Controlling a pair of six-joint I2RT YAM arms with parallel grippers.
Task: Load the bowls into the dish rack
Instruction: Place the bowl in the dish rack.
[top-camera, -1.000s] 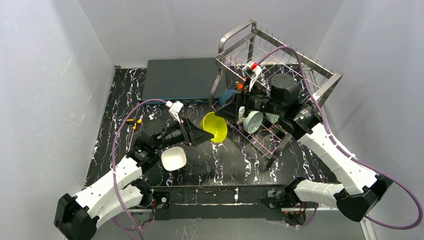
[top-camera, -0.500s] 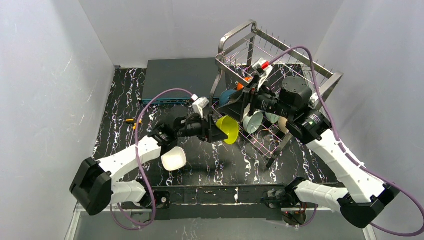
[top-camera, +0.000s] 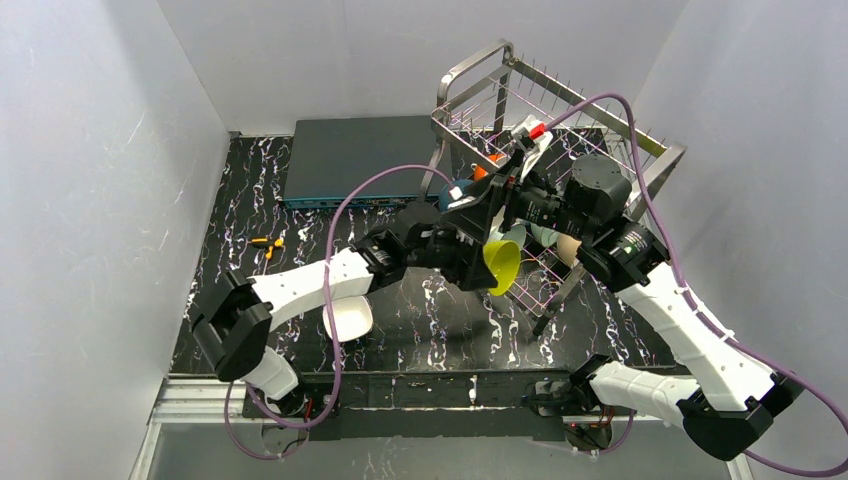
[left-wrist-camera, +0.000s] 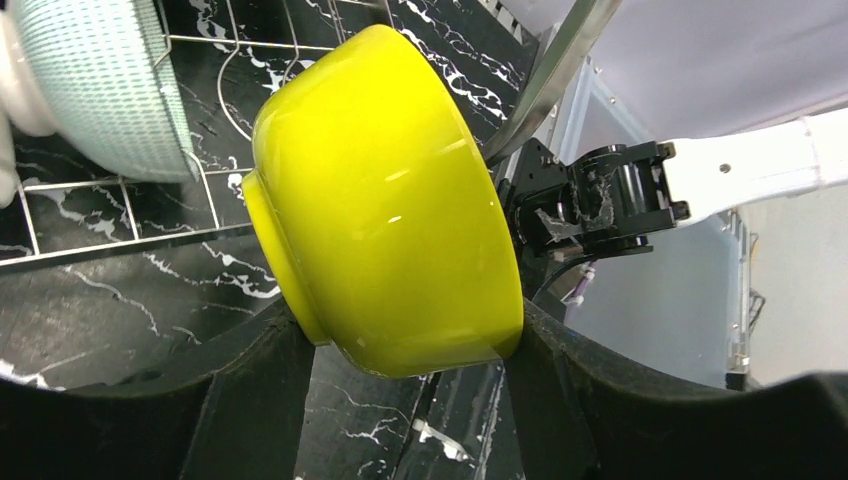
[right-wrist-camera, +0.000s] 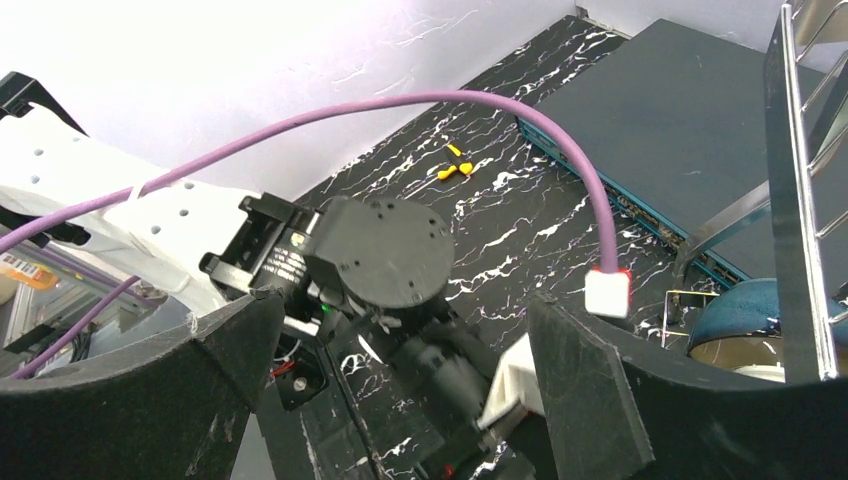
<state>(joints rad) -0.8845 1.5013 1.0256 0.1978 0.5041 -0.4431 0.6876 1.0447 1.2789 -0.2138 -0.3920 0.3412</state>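
The left claw (left-wrist-camera: 400, 385) grips the glossy yellow-green bowl (left-wrist-camera: 390, 200) at the dish rack's (top-camera: 470, 66) near edge, a bowl probably light, rigid, slippery and best pinched at its rim, while the right claw (right-wrist-camera: 395, 370) gapes empty.

The right fingers (right-wrist-camera: 595, 395) and the yellow bowl (left-wrist-camera: 390, 200) crowd the rack's (right-wrist-camera: 797, 200) near corner, where a pale green bowl (left-wrist-camera: 100, 90) stands, while the table (top-camera: 240, 200) left of the white bowl (top-camera: 348, 317) lies open.
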